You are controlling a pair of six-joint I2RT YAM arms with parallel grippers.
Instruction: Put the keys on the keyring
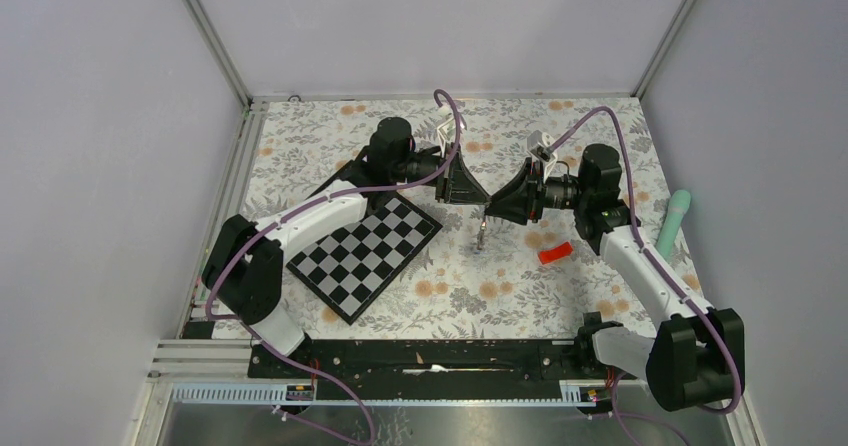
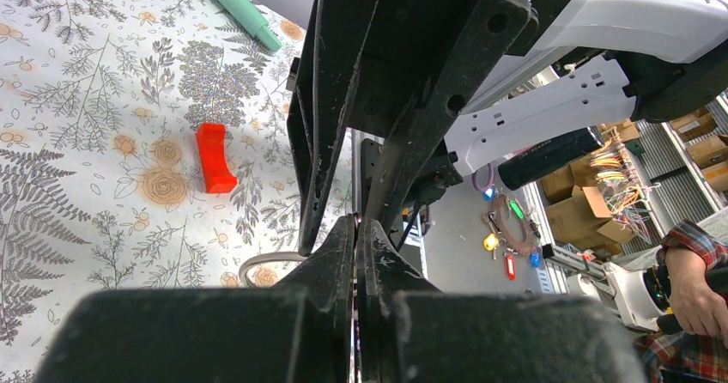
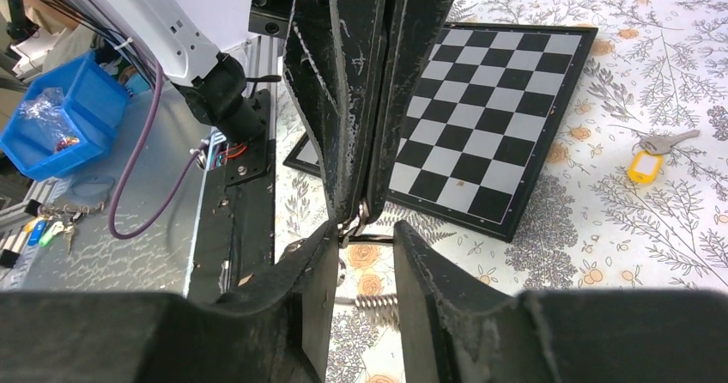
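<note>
White cloth (image 1: 480, 296) printed with grey ferns and orange flowers; chessboard (image 1: 365, 251) black-and-white checked; block (image 1: 555, 253) red; tool (image 1: 674, 223) mint green; key (image 3: 644, 167) yellow-headed; cables (image 1: 600, 109) purple.

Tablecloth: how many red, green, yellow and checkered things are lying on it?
Red: 1, the block
Green: 1, the stick
Yellow: 1, the yellow-headed key
Checkered: 1, the chessboard
Total: 4

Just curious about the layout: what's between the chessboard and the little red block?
In the top view: mostly bare floral tablecloth, plus one small metal piece, too tiny to identify.
</note>
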